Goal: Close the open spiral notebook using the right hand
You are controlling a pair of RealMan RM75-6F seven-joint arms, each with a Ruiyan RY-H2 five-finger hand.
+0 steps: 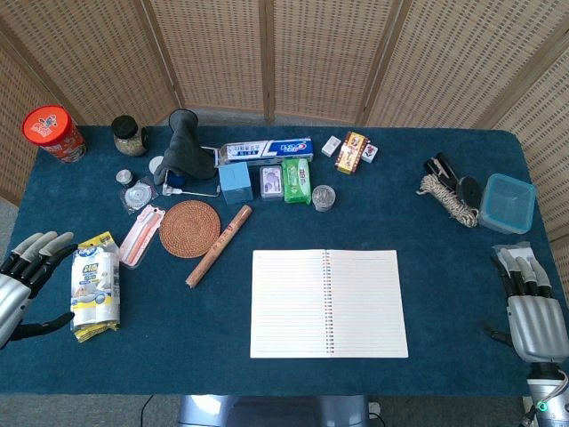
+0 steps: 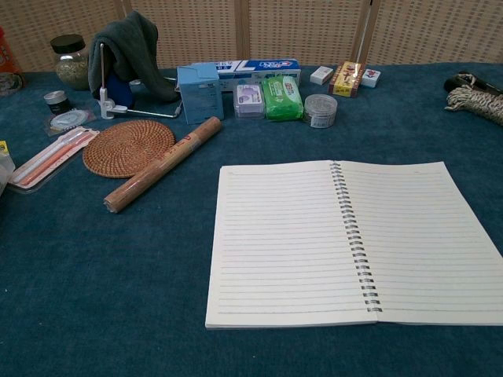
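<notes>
The spiral notebook [image 1: 328, 303] lies open and flat on the blue table [image 1: 444, 249], near the front edge and a little right of centre, its wire spine running front to back between two lined pages. My right hand [image 1: 532, 305] hovers at the right edge of the table, well apart from the notebook's right page, with bare cloth between them; its fingers point away from me, stretched out side by side, thumb out toward the notebook, and it holds nothing. My left hand [image 1: 25, 283] sits at the far left edge, fingers spread loosely and empty, just beside a white and yellow packet [image 1: 95, 287] but, as far as I can tell, not touching it. Neither hand shows in the chest view, which takes in only the notebook and the clutter behind it. Left of the notebook's far corner a brown paper roll [image 1: 219, 245] lies slanted, next to a round woven coaster [image 1: 189, 229]. Farther back stand a toothpaste box [image 1: 265, 150], a small blue box [image 1: 236, 181] and a green pack [image 1: 297, 180]. Behind my right hand sits a blue lidded container [image 1: 508, 203], with a bundle of twine [image 1: 448, 199] beside it.
</notes>
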